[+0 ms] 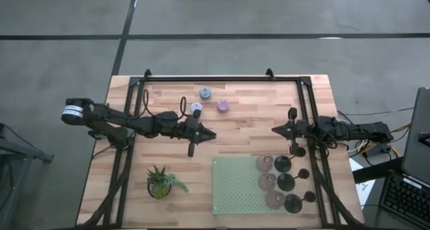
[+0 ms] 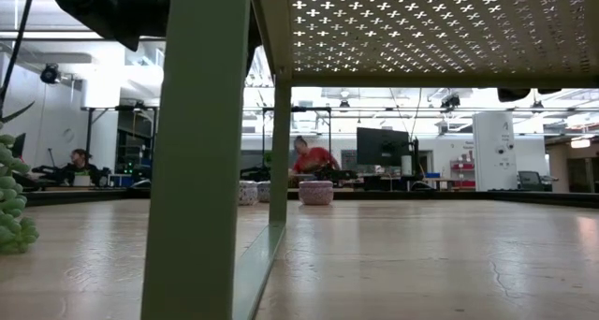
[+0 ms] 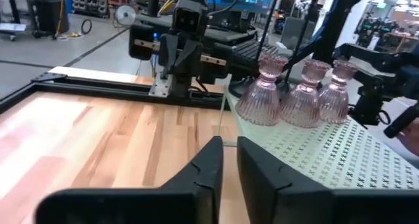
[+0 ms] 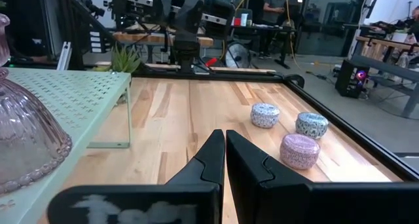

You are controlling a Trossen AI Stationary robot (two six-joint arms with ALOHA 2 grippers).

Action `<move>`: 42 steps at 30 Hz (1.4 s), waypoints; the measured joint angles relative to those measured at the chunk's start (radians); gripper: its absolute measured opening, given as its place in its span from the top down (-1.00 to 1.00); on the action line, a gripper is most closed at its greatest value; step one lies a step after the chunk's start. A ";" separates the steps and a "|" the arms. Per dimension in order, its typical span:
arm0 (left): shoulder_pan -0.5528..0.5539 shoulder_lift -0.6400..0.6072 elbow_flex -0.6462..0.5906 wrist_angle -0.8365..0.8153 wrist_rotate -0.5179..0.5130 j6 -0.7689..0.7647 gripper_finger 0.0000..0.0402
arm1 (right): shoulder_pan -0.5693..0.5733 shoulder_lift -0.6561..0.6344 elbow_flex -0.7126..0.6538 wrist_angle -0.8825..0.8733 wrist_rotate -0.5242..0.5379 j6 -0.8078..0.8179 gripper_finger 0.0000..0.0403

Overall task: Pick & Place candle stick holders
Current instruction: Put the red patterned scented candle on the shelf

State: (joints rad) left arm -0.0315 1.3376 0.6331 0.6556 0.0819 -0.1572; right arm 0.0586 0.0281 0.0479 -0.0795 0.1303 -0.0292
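Butcher-block wooden tabletop inside a black metal frame, grey floor around it, lab room with monitors and a seated person in red behind.

Pale green perforated metal shelf sits on the near right part of the table. On its right end: three pink ribbed glass bell-shaped holders in a column, and just beside them, toward the table's right edge, three black round-based holders with thin stems. In the left wrist view the pink ones stand upright, close together, flared cup on top of a domed skirt.

Three short round tin-like holders on bare wood toward the far edge, well apart from the shelf: a pale-blue patterned one farthest back, a whitish lilac one and a purple-pink one in front of it. All upright, near each other, not touching.

Small green potted plant near the front, left of the shelf.

Left gripper hovers over mid-table, between the tins and the shelf; narrow gap between its fingers, nothing held. Right gripper is over the right side of the table just behind the shelf, pointing at the left one; fingers pressed together, holding nothing.
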 joint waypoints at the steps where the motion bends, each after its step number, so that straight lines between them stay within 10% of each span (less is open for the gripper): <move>1: 0.000 0.000 0.000 -0.004 -0.004 0.000 0.72 | 0.000 0.000 0.000 0.000 0.000 0.000 0.96; 21: 0.010 0.000 0.000 -0.267 -0.326 0.006 -0.76 | 0.000 0.000 0.000 0.000 0.000 0.002 0.96; 42: 0.378 -0.015 0.072 -0.705 -0.228 0.025 -0.86 | 0.000 0.000 0.000 0.000 0.000 0.002 0.96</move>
State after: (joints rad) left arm 0.3469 1.3222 0.7051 -0.0491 -0.1465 -0.1318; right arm 0.0582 0.0284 0.0483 -0.0798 0.1303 -0.0271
